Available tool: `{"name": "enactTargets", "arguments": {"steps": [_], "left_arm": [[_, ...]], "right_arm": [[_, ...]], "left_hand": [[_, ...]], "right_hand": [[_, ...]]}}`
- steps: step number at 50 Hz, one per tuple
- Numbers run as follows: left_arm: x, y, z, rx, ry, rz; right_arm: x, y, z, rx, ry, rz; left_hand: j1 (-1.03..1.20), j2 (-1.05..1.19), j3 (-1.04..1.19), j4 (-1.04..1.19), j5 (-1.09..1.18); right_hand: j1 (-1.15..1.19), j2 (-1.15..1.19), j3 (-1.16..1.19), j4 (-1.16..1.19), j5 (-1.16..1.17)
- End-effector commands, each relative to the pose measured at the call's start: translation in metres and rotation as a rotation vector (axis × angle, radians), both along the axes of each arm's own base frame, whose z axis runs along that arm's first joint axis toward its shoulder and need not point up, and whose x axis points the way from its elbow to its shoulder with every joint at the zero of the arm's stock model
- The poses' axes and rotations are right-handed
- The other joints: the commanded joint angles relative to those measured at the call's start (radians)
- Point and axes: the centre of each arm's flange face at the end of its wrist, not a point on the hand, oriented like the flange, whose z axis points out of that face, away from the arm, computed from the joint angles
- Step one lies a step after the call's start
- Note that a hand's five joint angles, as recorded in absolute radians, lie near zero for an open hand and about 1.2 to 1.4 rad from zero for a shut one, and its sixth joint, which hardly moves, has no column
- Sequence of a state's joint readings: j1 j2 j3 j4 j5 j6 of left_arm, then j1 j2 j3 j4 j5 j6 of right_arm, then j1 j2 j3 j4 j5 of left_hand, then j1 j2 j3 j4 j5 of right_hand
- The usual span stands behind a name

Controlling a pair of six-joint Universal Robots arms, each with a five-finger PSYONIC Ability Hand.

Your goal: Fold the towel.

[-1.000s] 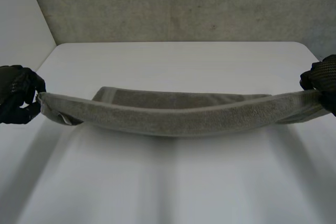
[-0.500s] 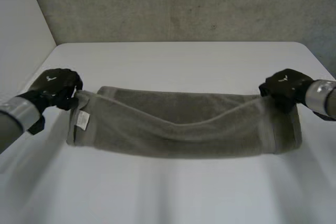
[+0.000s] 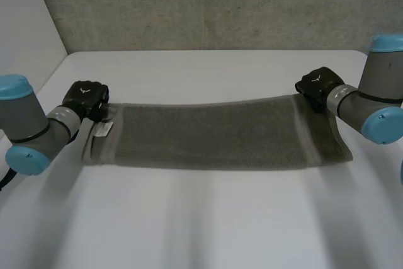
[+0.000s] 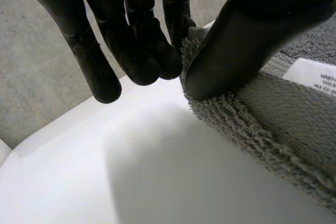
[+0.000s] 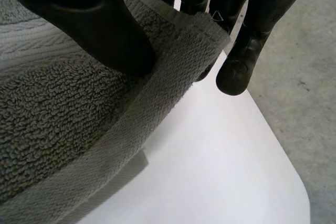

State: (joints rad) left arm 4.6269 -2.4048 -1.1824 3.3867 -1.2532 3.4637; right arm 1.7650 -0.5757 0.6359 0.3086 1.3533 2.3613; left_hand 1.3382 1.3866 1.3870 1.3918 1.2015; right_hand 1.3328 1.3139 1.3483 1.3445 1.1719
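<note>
**A:** Head view first, where's the towel sitting?

**B:** The grey-green terry towel [image 3: 214, 133] lies as a long flat strip across the middle of the white table [image 3: 208, 225], with a small white label [image 3: 104, 128] at its left end. The black left hand [image 3: 87, 96] is on the far left corner and the black right hand [image 3: 318, 85] is on the far right corner.

**A:** And the left wrist view, is it actually gripping?

**B:** Yep, the left hand [image 4: 126, 24] has that corner pinched. The thumb [image 4: 247, 40] is on top of the loopy edge and the fingers [image 4: 173, 51] are close beside it. The label [image 4: 317, 77] is just beside the thumb.

**A:** Right wrist view?

**B:** Same deal. The right hand's thumb [image 5: 89, 19] presses on top of the towel [image 5: 63, 119] with the fingers [image 5: 247, 40] under the hemmed corner, so it's pinched too. That corner sits a little off the table [image 5: 226, 171].
</note>
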Motion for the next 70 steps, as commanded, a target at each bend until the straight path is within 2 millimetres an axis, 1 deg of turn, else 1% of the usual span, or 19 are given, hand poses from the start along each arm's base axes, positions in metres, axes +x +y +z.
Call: {"name": "enactTargets", "arguments": {"steps": [1,13,14,15,16,17,18,19,20,27,30,33,37,39,44,52,58,64,70], "left_arm": [[-0.012,-0.007,0.003,-0.035,-0.002,0.001],[-0.025,-0.009,0.004,-0.054,-0.001,-0.024],[-0.024,-0.009,0.003,-0.051,-0.003,-0.018],[-0.024,-0.008,0.003,-0.047,-0.007,-0.017],[-0.024,-0.008,0.003,-0.047,-0.007,-0.017],[-0.024,-0.007,0.002,-0.036,-0.016,-0.017],[-0.025,-0.005,0.001,-0.027,-0.035,-0.021],[-0.025,-0.005,0.001,-0.027,-0.035,-0.021],[-0.027,-0.002,0.001,-0.021,-0.063,-0.031],[-0.033,0.011,0.011,-0.012,-0.163,-0.047],[-0.028,0.023,0.034,-0.004,-0.164,-0.028],[-0.022,0.036,0.051,-0.012,-0.161,-0.018],[-0.017,0.055,0.063,-0.01,-0.155,-0.015],[-0.013,0.071,0.071,-0.018,-0.151,-0.012],[-0.007,0.093,0.078,-0.041,-0.143,-0.002],[-0.001,0.119,0.077,-0.057,-0.109,0.011],[0.001,0.126,0.069,-0.039,-0.068,0.021],[0.006,0.127,0.065,-0.028,-0.066,0.034],[0.009,0.126,0.063,-0.022,-0.067,0.043]], "right_arm": [[0.005,-0.008,-0.011,-0.012,0.008,-0.011],[0.004,-0.009,-0.019,-0.005,0.034,-0.023],[0.004,-0.009,-0.018,-0.01,0.039,-0.026],[0.004,-0.01,-0.017,-0.015,0.042,-0.034],[0.004,-0.01,-0.017,-0.015,0.042,-0.034],[0.003,-0.011,-0.014,-0.028,0.044,-0.05],[0.003,-0.011,-0.012,-0.037,0.05,-0.068],[0.003,-0.011,-0.012,-0.037,0.05,-0.068],[0.002,-0.012,-0.008,-0.046,0.057,-0.087],[0.001,-0.006,0.018,-0.07,0.025,-0.114],[0.0,0.003,0.035,-0.058,-0.029,-0.123],[-0.006,0.03,0.059,-0.027,-0.073,-0.093],[-0.007,0.055,0.06,0.027,-0.075,-0.055],[-0.011,0.076,0.054,0.071,-0.068,-0.036],[-0.015,0.097,0.035,0.102,-0.059,-0.03],[-0.019,0.114,0.003,0.146,-0.034,-0.037],[-0.025,0.108,-0.019,0.141,-0.032,-0.06],[-0.026,0.101,-0.028,0.098,-0.026,-0.062],[-0.037,0.093,-0.042,0.092,0.029,-0.098]], "left_hand": [[0.058,0.01,0.009,0.004,0.02],[0.058,0.01,0.009,0.004,0.02],[-0.139,-0.188,-0.188,-0.193,-0.177],[-0.423,-0.472,-0.472,-0.477,-0.461],[-0.426,-0.474,-0.475,-0.48,-0.464],[-0.685,-0.733,-0.733,-0.738,-0.722],[-0.96,-1.009,-1.009,-1.014,-0.998],[-0.963,-1.012,-1.012,-1.017,-1.001],[-1.164,-1.212,-1.212,-1.217,-1.201],[-1.16,-1.208,-1.209,-1.214,-1.198],[-1.16,-1.208,-1.209,-1.214,-1.198],[-1.151,-1.2,-1.2,-1.205,-1.189],[-1.148,-1.197,-1.197,-1.202,-1.186],[-1.148,-1.197,-1.197,-1.202,-1.186],[-1.148,-1.197,-1.197,-1.202,-1.186],[-1.148,-1.197,-1.197,-1.202,-1.186],[-1.148,-1.197,-1.197,-1.202,-1.186],[-1.145,-1.194,-1.194,-1.199,-1.183],[-1.148,-1.197,-1.197,-1.202,-1.186]], "right_hand": [[0.063,0.082,0.048,0.052,0.05],[0.063,0.082,0.048,0.052,0.05],[0.063,0.082,0.048,0.052,0.05],[-0.351,-0.332,-0.367,-0.363,-0.365],[-0.355,-0.336,-0.371,-0.367,-0.369],[-0.922,-0.903,-0.938,-0.934,-0.936],[-1.158,-1.139,-1.174,-1.17,-1.172],[-1.158,-1.139,-1.174,-1.17,-1.172],[-1.158,-1.139,-1.174,-1.17,-1.172],[-1.158,-1.139,-1.174,-1.17,-1.172],[-1.158,-1.139,-1.174,-1.17,-1.172],[-1.158,-1.139,-1.174,-1.17,-1.172],[-1.158,-1.139,-1.174,-1.17,-1.172],[-1.158,-1.139,-1.174,-1.17,-1.172],[-1.158,-1.139,-1.174,-1.17,-1.172],[-1.081,-1.062,-1.096,-1.092,-1.094],[-1.057,-1.038,-1.073,-1.069,-1.071],[-1.028,-1.009,-1.043,-1.039,-1.041],[-0.79,-0.771,-0.805,-0.802,-0.804]]}}
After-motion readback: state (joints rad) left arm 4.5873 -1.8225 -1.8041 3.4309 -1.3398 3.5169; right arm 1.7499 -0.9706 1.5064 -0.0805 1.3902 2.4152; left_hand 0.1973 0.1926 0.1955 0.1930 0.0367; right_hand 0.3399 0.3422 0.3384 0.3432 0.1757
